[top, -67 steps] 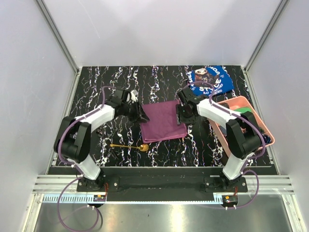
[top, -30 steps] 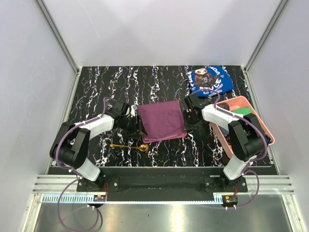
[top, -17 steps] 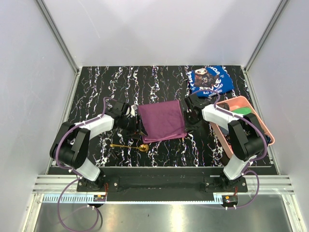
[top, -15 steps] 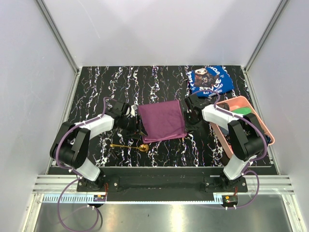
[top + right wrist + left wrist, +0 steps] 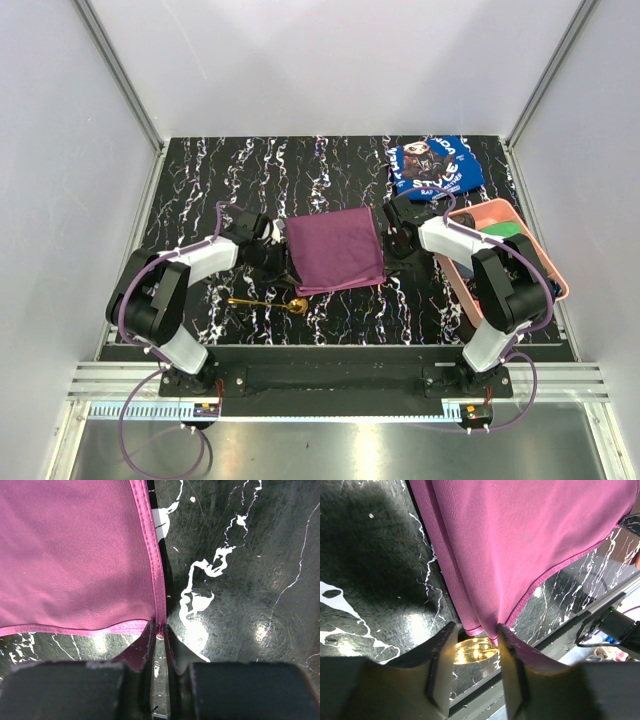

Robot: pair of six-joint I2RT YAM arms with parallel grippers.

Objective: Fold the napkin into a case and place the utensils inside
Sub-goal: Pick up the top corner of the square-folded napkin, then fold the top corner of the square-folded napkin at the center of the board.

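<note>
The plum-purple napkin (image 5: pixel 335 250) lies flat mid-table, folded to a rough square. My left gripper (image 5: pixel 288 272) is at its near-left corner. In the left wrist view the jaws (image 5: pixel 476 630) stand apart with the napkin's (image 5: pixel 520 540) corner hanging between the tips, and the right finger touches the cloth. The gold spoon (image 5: pixel 268 302) lies just in front, its bowl (image 5: pixel 475 650) showing through the gap. My right gripper (image 5: pixel 388 262) is at the near-right corner. Its jaws (image 5: pixel 159 629) are pinched on the hem of the napkin (image 5: pixel 75 555).
A blue printed cloth (image 5: pixel 435 165) lies at the back right. A pink tray (image 5: pixel 490 206) with something green in it stands at the right edge, partly under my right arm. The table's front rail runs just beyond the spoon.
Since the earliest frame both grippers have come from the napkin's left and right sides to its near corners. Over the last second the arms and the cloth barely shift.
</note>
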